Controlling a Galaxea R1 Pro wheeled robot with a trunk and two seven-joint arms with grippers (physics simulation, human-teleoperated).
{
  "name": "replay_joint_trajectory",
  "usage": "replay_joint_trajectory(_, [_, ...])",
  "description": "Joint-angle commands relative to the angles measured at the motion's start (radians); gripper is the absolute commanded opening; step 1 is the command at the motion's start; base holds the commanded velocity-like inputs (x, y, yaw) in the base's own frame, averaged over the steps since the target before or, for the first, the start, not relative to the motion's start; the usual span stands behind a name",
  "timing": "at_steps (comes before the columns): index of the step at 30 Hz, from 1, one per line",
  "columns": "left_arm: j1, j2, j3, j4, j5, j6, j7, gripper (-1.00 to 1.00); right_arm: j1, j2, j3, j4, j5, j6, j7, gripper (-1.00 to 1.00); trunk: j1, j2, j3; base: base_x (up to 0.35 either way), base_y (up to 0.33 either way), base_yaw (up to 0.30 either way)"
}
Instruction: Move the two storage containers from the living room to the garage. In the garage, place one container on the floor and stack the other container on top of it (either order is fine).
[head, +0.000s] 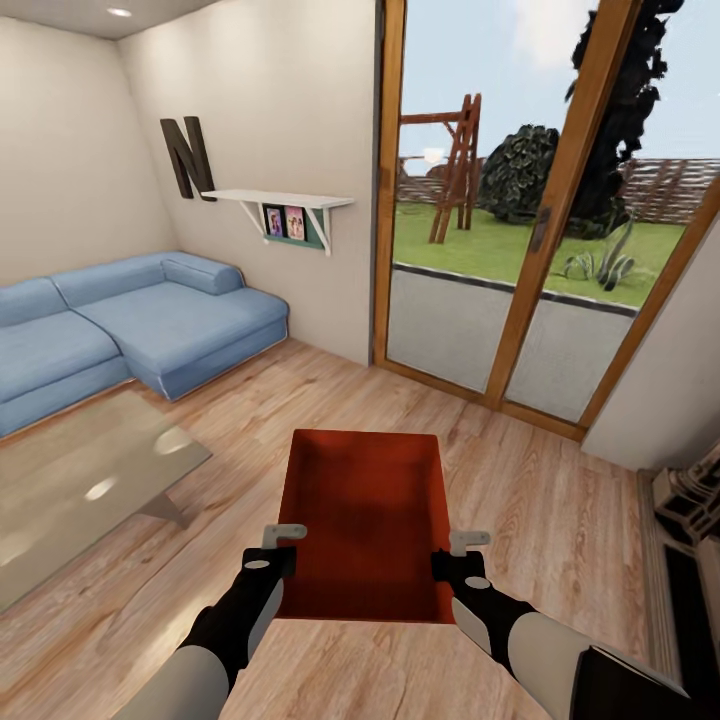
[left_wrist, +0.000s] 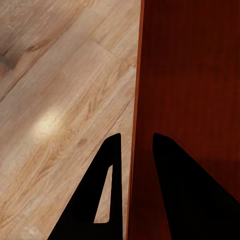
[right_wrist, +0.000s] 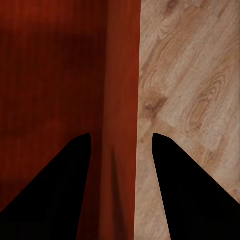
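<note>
One orange-red rectangular open-top storage container is in view, held level between both arms above the light wood plank floor of the living room, its long axis pointing away from the robot toward the wood-framed glass doors.

Readable writing: a large dark block letter "N" leans on the cream wall beside a white wall shelf carrying small framed pictures, whose content is too small to read.

Arm pose: both black-sleeved forearms reach forward and slightly inward. The left gripper sits at the container's near-left wall; the right gripper sits at the near-right wall.

Finger state: in the left wrist view the left gripper straddles the wall edge, one finger outside, one inside, narrowly set and clamping it. In the right wrist view the right gripper likewise brackets the wall, fingers closed upon it.

Surroundings: a blue corner sofa stands at the left, with a glass table before it.
</note>
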Motion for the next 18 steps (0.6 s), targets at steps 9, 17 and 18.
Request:
replay_joint_trajectory(9, [0.0, 0.002, -0.002, -0.002, -0.015, 0.009, 0.007, -1.0, -0.001, -0.001, -0.011, -0.002, -0.005, -0.002, -0.002, -1.0, 0.0, -0.002, -0.002, 0.0, 0.0, 0.0])
replay_joint_trajectory(17, [0.0, 0.002, -0.002, -0.002, -0.014, 0.009, 0.009, -1.0, -0.001, -0.001, -0.011, -0.001, -0.005, 0.001, -0.002, -1.0, 0.0, -0.002, -0.002, 0.0, 0.0, 0.0])
replay_joint_trajectory(18, [0.0, 0.002, -0.002, -0.002, -0.014, 0.009, 0.009, -1.0, -0.001, -0.001, -0.011, -0.001, -0.005, 0.001, -0.002, -1.0, 0.0, -0.002, -0.002, 0.0, 0.0, 0.0])
